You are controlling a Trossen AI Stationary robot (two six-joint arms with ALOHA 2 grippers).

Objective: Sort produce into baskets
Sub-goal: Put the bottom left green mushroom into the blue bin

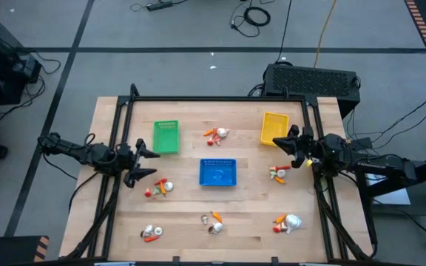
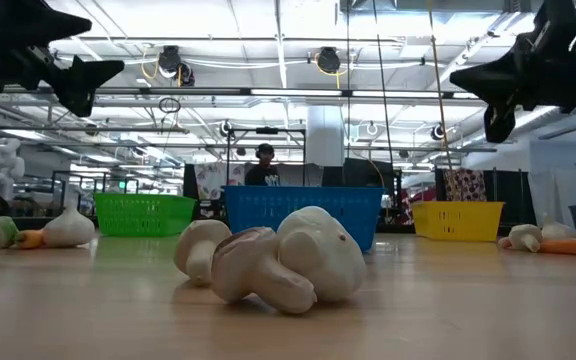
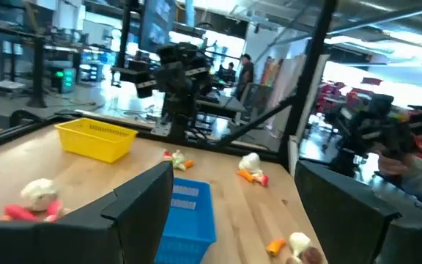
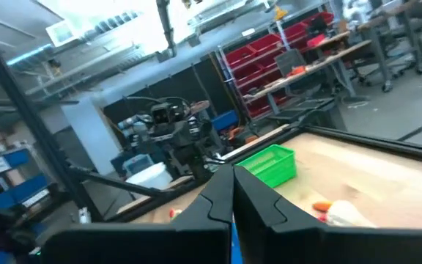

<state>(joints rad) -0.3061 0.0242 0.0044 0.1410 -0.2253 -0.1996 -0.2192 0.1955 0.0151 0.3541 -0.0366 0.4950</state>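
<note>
Produce is lying scattered on the counter [image 1: 257, 214] around the blue basket [image 1: 217, 172]; the left gripper [image 1: 148, 160], fingers spread wide and empty, should be dropping squarely over the cluster [image 1: 158, 189] at its five o'clock (right gripper [image 1: 282, 142] is waiting shut, empty).

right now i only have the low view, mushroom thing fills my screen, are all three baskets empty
Observer: From above, the green basket, blue basket and yellow basket all look empty.
Operator: where's the produce then
Observer: Scattered in six small clusters on the table; one cluster lies between the green and yellow baskets.
Operator: which tool is open
Observer: The left tool is open, hanging beside the green basket. The right tool is shut, near the yellow basket.
Operator: anything close to the left one
Observer: A red and orange cluster lies just in front of it.
</note>
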